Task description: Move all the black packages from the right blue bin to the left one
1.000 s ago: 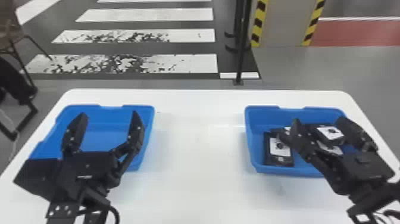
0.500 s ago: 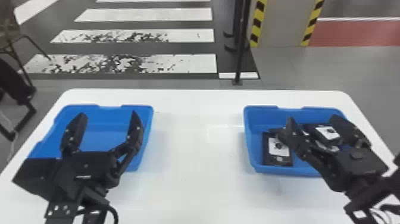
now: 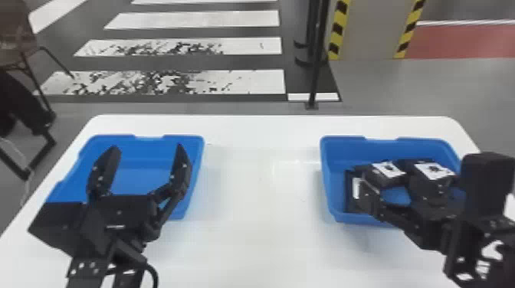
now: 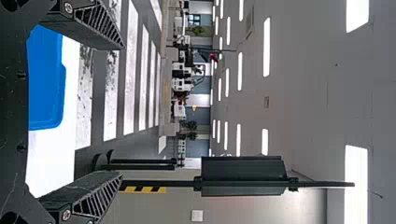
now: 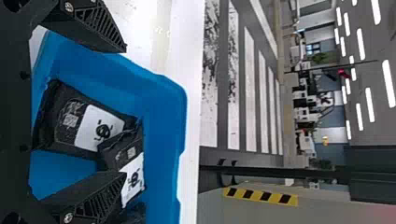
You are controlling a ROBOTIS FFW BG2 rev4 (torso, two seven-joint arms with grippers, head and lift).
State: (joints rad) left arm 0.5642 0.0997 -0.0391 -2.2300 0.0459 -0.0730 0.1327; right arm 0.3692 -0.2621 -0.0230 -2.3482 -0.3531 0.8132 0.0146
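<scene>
My left gripper [image 3: 145,153] stands open over the left blue bin [image 3: 132,178], nothing between its fingers. In the left wrist view, that gripper [image 4: 122,111] is beside part of the bin [image 4: 45,84]. At the right blue bin [image 3: 345,147], my right gripper [image 3: 387,178] is open above several black packages with white labels. One package [image 3: 433,171] lies towards the right, another [image 3: 389,169] near the middle. The right wrist view has the open right gripper [image 5: 125,111] over two overlapping packages [image 5: 67,119], [image 5: 122,151]; its lower finger covers part of the second one.
The white table [image 3: 260,199] stretches between both bins. Beyond its far edge stand a dark pole [image 3: 316,57] and a striped post [image 3: 369,30] on the floor. A chair [image 3: 17,42] is at the far left.
My right gripper has moved lower over the right bin, and more of its arm has come into the head view. The left gripper has kept still.
</scene>
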